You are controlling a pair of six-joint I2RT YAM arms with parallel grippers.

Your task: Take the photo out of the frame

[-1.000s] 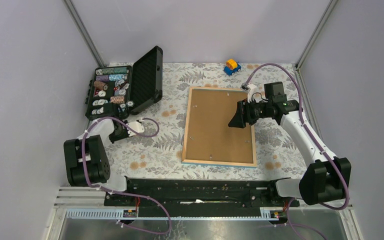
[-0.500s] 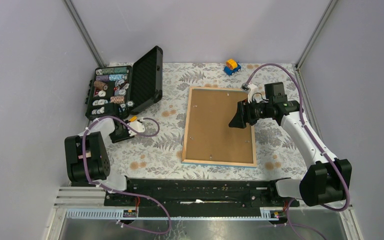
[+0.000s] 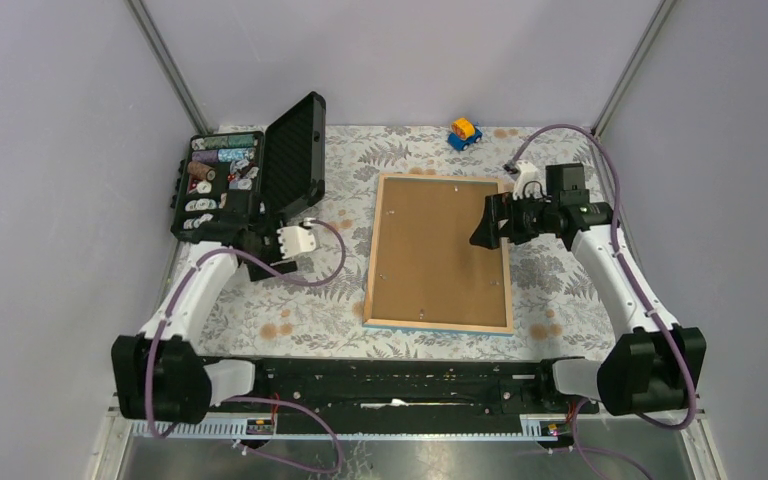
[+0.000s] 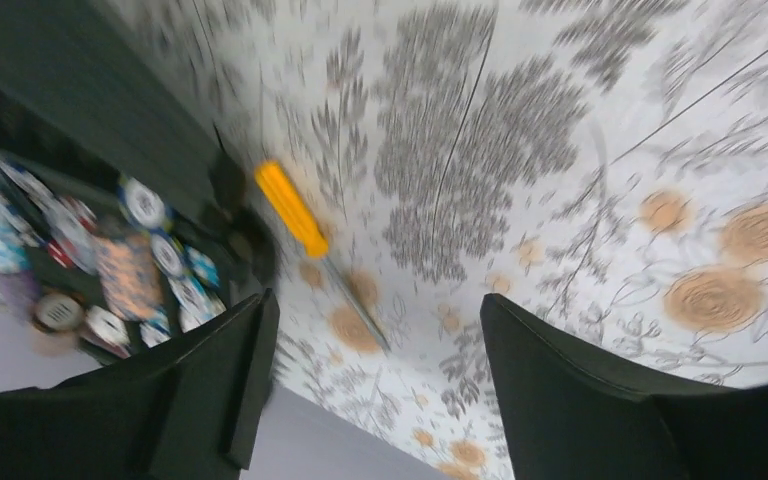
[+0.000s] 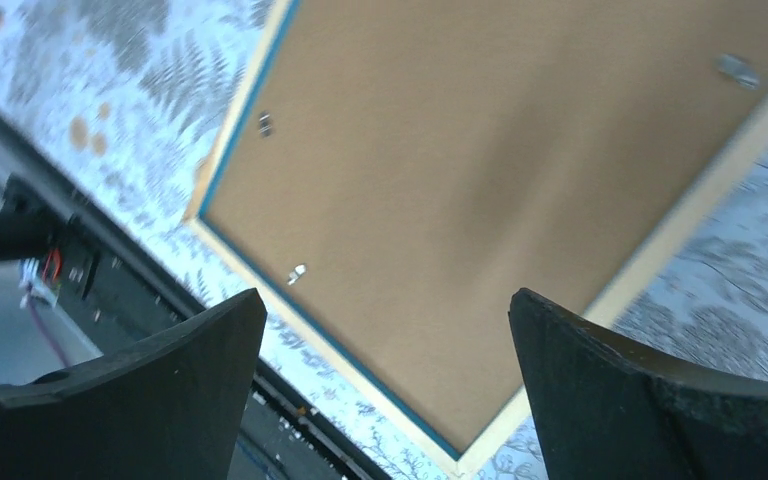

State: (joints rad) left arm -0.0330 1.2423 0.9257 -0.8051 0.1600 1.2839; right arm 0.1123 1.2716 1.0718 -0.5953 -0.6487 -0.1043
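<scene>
The frame lies face down mid-table, with its brown backing board up and a wood rim with a thin blue edge. The photo is hidden under the board. My right gripper is open and empty, hovering over the frame's right edge. In the right wrist view its jaws stand wide apart above the board, with small metal tabs along the edge. My left gripper is open and empty beside the chip case, left of the frame. The left wrist view is blurred.
An open black case of poker chips stands at the back left, lid raised. A yellow-handled screwdriver lies on the floral cloth by the case. A small blue and orange toy car sits at the back. A black rail runs along the near edge.
My left arm has unfolded and reached forward and right, beside the chip case. My right gripper has shifted slightly right and back over the frame's right edge.
</scene>
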